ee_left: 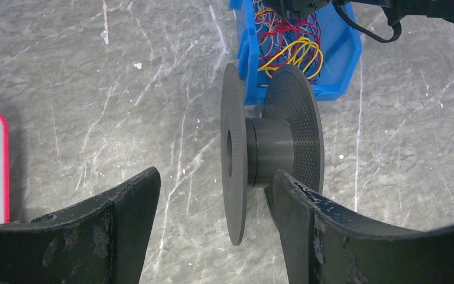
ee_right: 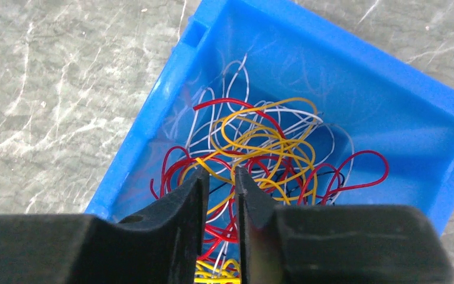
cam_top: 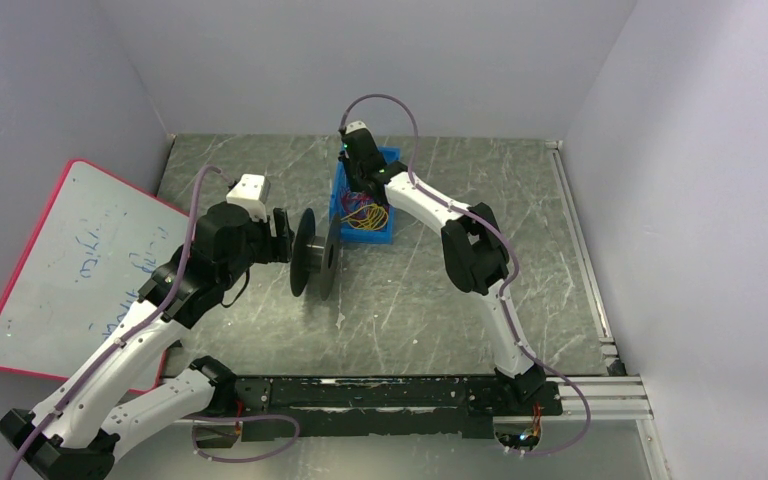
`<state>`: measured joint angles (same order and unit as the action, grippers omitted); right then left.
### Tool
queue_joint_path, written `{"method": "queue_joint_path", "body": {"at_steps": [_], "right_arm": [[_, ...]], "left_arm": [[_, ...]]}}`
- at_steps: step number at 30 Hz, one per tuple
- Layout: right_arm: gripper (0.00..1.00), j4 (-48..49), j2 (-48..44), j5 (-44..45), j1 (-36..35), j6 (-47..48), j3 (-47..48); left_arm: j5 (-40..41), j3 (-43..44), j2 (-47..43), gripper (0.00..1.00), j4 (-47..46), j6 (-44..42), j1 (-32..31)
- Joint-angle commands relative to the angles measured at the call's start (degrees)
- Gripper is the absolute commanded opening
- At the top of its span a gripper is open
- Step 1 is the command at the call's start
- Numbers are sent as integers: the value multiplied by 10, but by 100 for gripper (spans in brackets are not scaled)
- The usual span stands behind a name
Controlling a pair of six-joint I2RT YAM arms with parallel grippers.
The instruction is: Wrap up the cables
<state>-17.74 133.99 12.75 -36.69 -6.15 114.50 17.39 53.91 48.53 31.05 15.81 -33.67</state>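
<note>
1. Blue plastic bin (cam_top: 368,239) sits at 12 o'clock on the grey marbled table (cam_top: 440,330). The cables (ee_right: 260,148) lie inside it in a loose tangle (yellow and red strands mostly, with some white and one dark).
2. From its base at 5 o'clock on the table, the right arm reaches across and points the right gripper (ee_right: 220,180) down into the bin. Its jaws are drawn close, with only a slim gap between them. A yellow strand crosses that gap, but I cannot tell whether it is pinched or merely lies behind the fingers.
3. At 7 o'clock from the bin, just beside it, a black spool (ee_left: 272,148) stands on the rims of its two round flanges with its axle level. I cannot tell whether it touches the bin.
4. At 9 o'clock from the spool is the left gripper (ee_left: 213,180), its jaws spread wide and holding nothing. In the left wrist view the nearer flange shows in the gap between the fingers. The right-hand finger covers the lower edge of the farther flange (contact there cannot be judged).
5. A red-edged whiteboard (cam_top: 70,270) with blue handwriting leans at 9 o'clock by the left wall, well apart from the bin.
</note>
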Motion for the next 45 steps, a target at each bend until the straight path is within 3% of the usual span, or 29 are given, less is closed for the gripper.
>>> {"method": "queue_joint_path", "body": {"at_steps": [1,12,19,22,45], "right_arm": [[30,18,14,20,4,5,19],[38,27,14,23,4,9,13],[23,32,23,14,4,4,14],[0,29,24,17,4,6,20],[0,116,-256,39,2,3,-64]], "left_arm": [[8,-3,-1,74,-21,-7,1],[7,-3,0,74,-21,-8,1],[7,-3,1,74,-22,-9,1],[8,-3,3,74,-21,-9,1],[10,-4,8,74,-20,-10,1]]}}
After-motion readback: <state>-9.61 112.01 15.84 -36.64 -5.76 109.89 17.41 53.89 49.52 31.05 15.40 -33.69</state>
